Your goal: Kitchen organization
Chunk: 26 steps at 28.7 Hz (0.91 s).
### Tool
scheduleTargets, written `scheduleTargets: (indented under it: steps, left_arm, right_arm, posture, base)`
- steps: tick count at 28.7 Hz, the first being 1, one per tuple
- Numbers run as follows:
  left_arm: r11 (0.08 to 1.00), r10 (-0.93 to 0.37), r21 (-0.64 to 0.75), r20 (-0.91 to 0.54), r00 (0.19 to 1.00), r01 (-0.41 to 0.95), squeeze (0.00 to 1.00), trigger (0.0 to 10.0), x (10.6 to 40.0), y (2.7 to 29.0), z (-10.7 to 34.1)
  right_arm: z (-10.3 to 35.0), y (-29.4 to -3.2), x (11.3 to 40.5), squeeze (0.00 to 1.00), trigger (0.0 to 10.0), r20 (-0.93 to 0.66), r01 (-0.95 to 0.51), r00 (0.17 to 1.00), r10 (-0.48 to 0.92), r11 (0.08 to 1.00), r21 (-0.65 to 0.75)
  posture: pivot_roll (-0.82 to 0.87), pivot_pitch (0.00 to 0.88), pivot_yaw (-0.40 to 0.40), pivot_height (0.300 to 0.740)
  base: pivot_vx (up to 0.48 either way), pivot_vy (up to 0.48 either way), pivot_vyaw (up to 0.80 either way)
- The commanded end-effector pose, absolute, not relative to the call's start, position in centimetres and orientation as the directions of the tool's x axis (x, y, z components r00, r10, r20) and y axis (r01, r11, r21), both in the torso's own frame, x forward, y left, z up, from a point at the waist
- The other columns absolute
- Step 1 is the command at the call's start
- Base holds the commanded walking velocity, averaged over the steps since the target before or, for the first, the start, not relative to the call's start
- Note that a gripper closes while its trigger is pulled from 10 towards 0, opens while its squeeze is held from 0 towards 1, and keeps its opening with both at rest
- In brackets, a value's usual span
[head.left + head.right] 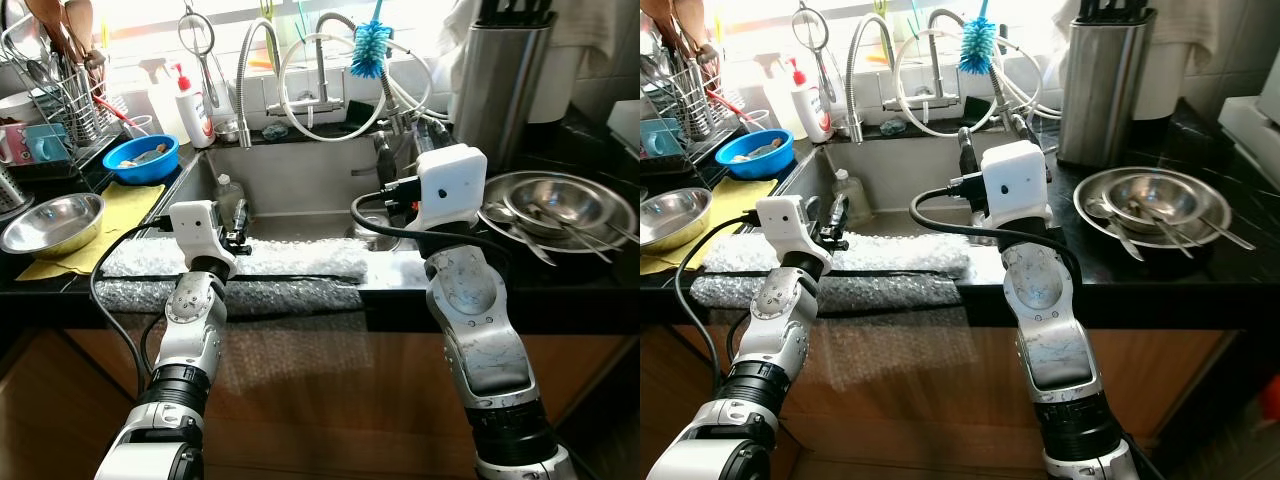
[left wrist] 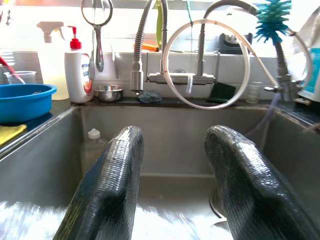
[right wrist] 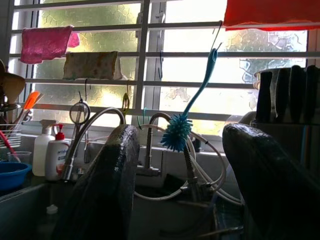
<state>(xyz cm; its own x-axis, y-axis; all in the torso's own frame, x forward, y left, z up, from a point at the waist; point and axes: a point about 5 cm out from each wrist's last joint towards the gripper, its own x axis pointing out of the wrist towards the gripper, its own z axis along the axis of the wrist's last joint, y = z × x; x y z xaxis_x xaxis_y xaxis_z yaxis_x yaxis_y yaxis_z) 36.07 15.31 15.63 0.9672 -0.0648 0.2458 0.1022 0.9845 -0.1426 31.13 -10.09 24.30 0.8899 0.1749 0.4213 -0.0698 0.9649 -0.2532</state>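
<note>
I stand at a steel sink [image 1: 300, 185] set in a black counter. My left gripper [image 1: 239, 216] reaches over the sink's front edge, open and empty; the left wrist view shows its fingers [image 2: 117, 165] spread above the basin. My right gripper [image 1: 384, 152] is raised over the sink's right side near the tap hoses, also open with nothing between its fingers [image 3: 112, 170]. A stack of steel bowls [image 1: 560, 205] with spoons sits on the counter at the right. On the left, a steel bowl [image 1: 55, 222] rests on a yellow cloth [image 1: 125, 210].
A blue bowl [image 1: 140, 158], a soap bottle [image 1: 192, 108] and a dish rack [image 1: 50, 90] stand at the back left. A blue brush [image 1: 372, 45] hangs over the tap. A steel knife block [image 1: 500, 80] is back right. White padding [image 1: 250, 260] covers the sink's front edge. A small bottle [image 1: 229, 193] stands in the basin.
</note>
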Motion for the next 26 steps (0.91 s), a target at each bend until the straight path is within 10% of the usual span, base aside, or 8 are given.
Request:
scheduleTargets:
  steps: [1,26]
  left_arm:
    - [0.988,-0.053,-0.13,0.254,0.966,0.089,0.0,10.0,36.1,16.2,16.2]
    - [0.987,-0.096,-0.104,0.219,0.971,0.121,0.0,10.0,36.0,15.8,15.5]
  right_arm:
    - [24.8,-9.8,31.4,0.0,10.0,0.432,-0.075,0.883,0.181,0.965,-0.251]
    - [23.8,-10.9,31.9,0.0,10.0,0.387,-0.033,0.916,0.108,0.98,-0.195]
  posture:
    - [-0.12,0.0,0.179,0.74]
    - [-0.12,0.0,0.181,0.74]
  base:
    - [0.0,0.39,0.0]
    - [0.0,0.106,0.0]
